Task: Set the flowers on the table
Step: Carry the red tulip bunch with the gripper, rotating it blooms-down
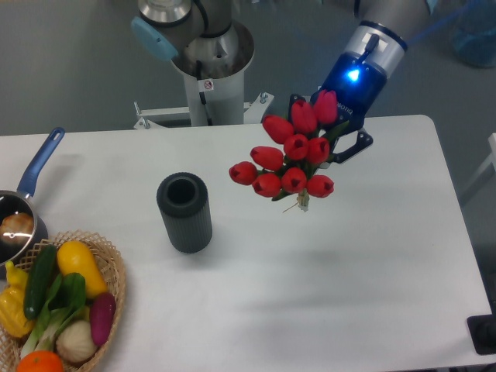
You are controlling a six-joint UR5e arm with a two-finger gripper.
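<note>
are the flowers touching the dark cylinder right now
Apart. The fixed camera shows a strip of bare white table between the flowers, held in the gripper, and the dark cylinder standing to their left.

The tool holds the flowers in the air above the white surface (a faint shadow lies below). The dark cylinder stands upright to their left, well apart. A basket of vegetables sits at the lower left corner.
</note>
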